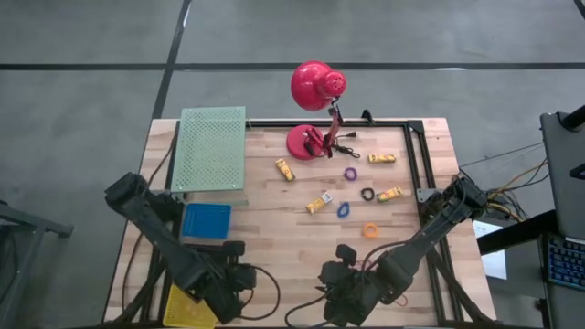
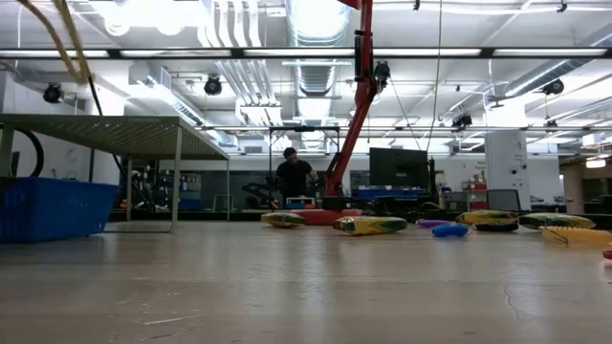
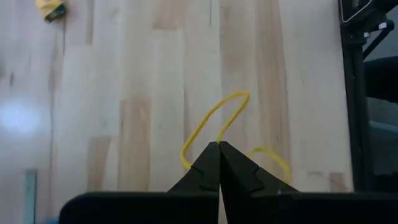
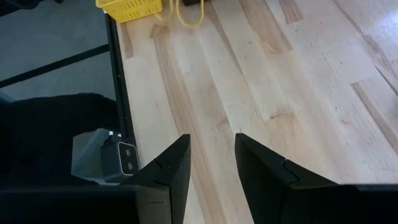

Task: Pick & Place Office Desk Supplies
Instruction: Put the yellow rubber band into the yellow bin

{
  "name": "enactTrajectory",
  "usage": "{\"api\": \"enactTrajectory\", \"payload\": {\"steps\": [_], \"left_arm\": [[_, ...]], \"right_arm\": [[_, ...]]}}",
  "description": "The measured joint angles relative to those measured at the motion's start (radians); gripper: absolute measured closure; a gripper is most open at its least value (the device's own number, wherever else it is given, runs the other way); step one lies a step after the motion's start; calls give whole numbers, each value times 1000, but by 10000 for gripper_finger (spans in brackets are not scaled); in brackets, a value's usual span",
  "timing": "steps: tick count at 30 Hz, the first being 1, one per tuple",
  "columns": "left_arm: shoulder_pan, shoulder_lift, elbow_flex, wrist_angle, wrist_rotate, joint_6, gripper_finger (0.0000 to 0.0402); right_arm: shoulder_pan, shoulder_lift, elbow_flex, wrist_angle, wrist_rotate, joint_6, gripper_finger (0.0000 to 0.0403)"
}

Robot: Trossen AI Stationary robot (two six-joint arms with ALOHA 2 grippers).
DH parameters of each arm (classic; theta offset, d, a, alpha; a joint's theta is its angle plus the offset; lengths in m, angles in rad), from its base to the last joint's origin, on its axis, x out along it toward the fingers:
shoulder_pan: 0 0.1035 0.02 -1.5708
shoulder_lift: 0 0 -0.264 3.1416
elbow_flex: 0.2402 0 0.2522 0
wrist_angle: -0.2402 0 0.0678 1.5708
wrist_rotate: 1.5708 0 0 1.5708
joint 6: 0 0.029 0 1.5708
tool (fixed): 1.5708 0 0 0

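**Handling notes: loose desk supplies, both claws raised at the near edge**

Left claw (image 3: 219, 163): fingers pressed fully together, tips meeting. A thin yellow rubber band (image 3: 214, 124) hangs in a loop from those tips, above the tabletop (image 3: 137, 81). A strand is pinched between them; the rest of the loop hangs free.

Right claw (image 4: 211, 163): jaws part-way open, nothing between them, bare wood below. It sits near the front edge beside the frame rail; a yellow basket (image 4: 129, 9) shows farther off.

Where the supplies lie (overhead view): scattered over the right half of the tabletop, in front of the red lamp (image 1: 316, 87).
- yellow rectangular pieces: (image 1: 285, 169), (image 1: 382, 158), (image 1: 390, 194), (image 1: 318, 204)
- purple ring (image 1: 350, 173), black ring (image 1: 367, 194), blue ring (image 1: 344, 209), orange ring (image 1: 370, 229)

All well apart from each other and from both claws. A green mesh tray (image 1: 212, 146) and a blue bin (image 1: 206, 220) stand on the left side.

Handling judgement:
- Everything looks very light; weight is no concern.
- Rubber band: soft, hangs from the left claw, probably deforms easily. Keep the strand pinched while carrying it.
- Rings: thin and low. Best taken across the rim with one finger inside the hole.
- Yellow pieces: look like small wrapped blocks, stiffer. Grip across the short side, at mid-length.
- Risk: a nudge would likely push any of them away before the jaws close.
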Motion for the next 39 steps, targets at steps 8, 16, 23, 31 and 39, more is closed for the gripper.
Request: {"api": "enactTrajectory", "payload": {"steps": [8,16,23,31,39], "left_arm": [[-71,-1,87,-171,163,-183,399],[-156,-1,92,-301,365,-511,399],[-255,-3,75,-314,379,-670,397],[-305,-3,-1,-241,367,-717,396],[-305,-3,-85,-147,367,-682,396]], "right_arm": [[0,0,0,0,0,0,282],[0,0,0,0,0,0,282],[0,0,0,0,0,0,282],[0,0,0,0,0,0,282],[0,0,0,0,0,0,282]]}}
